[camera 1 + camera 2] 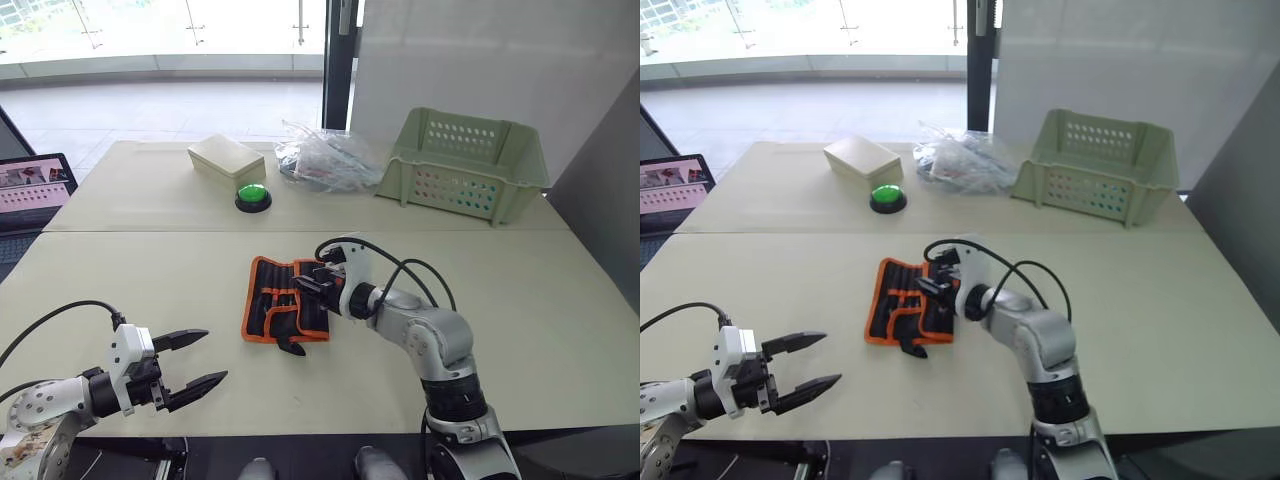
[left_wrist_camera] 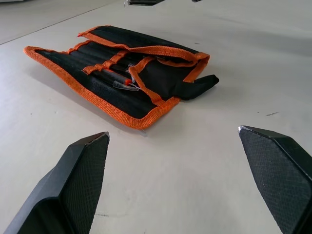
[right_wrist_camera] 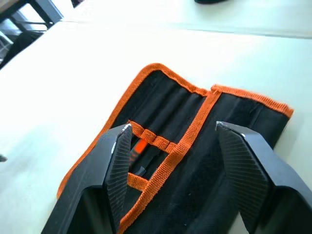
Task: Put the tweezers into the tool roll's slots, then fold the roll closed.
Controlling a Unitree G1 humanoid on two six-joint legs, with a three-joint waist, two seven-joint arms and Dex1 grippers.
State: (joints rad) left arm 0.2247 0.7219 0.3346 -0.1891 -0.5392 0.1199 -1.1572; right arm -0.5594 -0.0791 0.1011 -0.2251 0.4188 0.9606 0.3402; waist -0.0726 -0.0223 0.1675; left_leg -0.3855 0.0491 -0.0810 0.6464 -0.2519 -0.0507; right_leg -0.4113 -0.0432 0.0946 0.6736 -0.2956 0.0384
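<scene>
Tool roll (image 1: pixel 287 299) mid-table w/ right tool (image 1: pixel 309 280) over it; basket (image 1: pixel 464 163) behind-right, button (image 1: pixel 253 196) behind.

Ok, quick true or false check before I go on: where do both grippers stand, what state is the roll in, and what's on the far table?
1. The right gripper hangs open over the tool roll. True.
2. The left gripper is shut on the roll. False: it is open, apart from the roll, holding nothing.
3. The roll lies partly folded, with a row of slots exposed. True.
4. The green basket sits on the roll. False: it stands on the far table, beyond the roll.
5. A green button lies beside a beige box. True.
</scene>
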